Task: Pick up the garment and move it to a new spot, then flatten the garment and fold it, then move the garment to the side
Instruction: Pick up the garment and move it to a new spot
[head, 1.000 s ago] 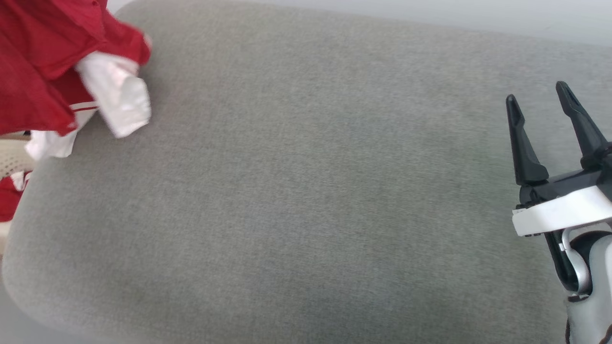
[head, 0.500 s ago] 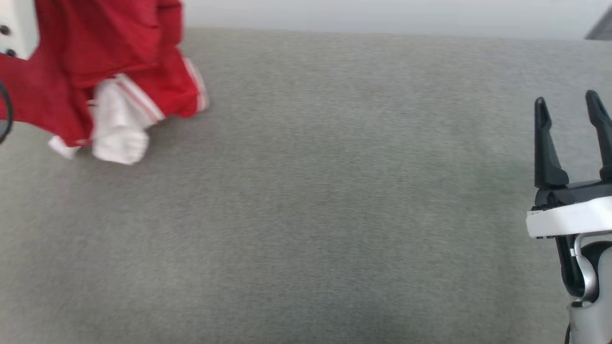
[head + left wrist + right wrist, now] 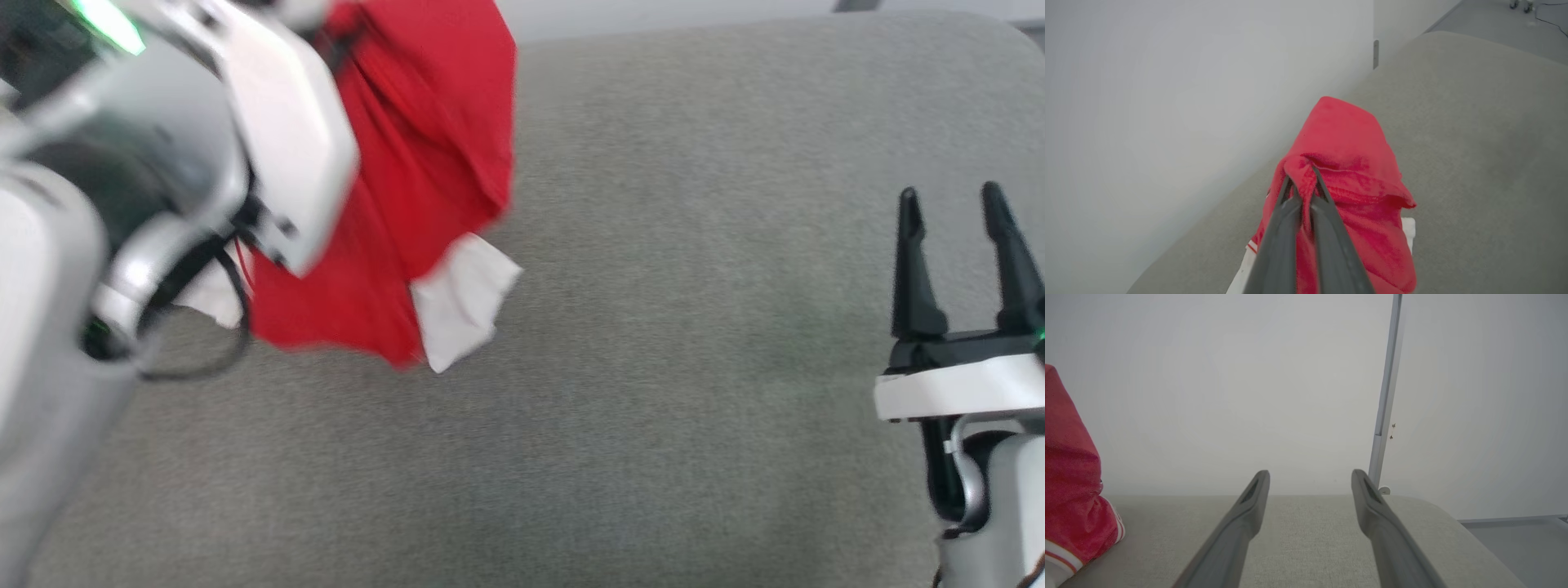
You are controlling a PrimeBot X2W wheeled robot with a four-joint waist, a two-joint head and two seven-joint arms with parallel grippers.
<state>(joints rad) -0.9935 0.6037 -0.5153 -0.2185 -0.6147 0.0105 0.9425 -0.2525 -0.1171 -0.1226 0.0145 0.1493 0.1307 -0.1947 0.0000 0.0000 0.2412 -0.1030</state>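
Garment (image 3: 424, 163) hangs far left, one fold clamped in left gripper (image 3: 1300, 173); so thin a hold could slip. Right gripper (image 3: 951, 204) gapes, empty

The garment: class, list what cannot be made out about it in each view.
- Head view: the garment is blurred, its left part hidden behind the left arm's pale forearm.
- Left wrist view: the bottom edge cuts off its lower part; the left gripper, shut on a fold, covers more.
- Right wrist view: the left edge cuts most of it off.
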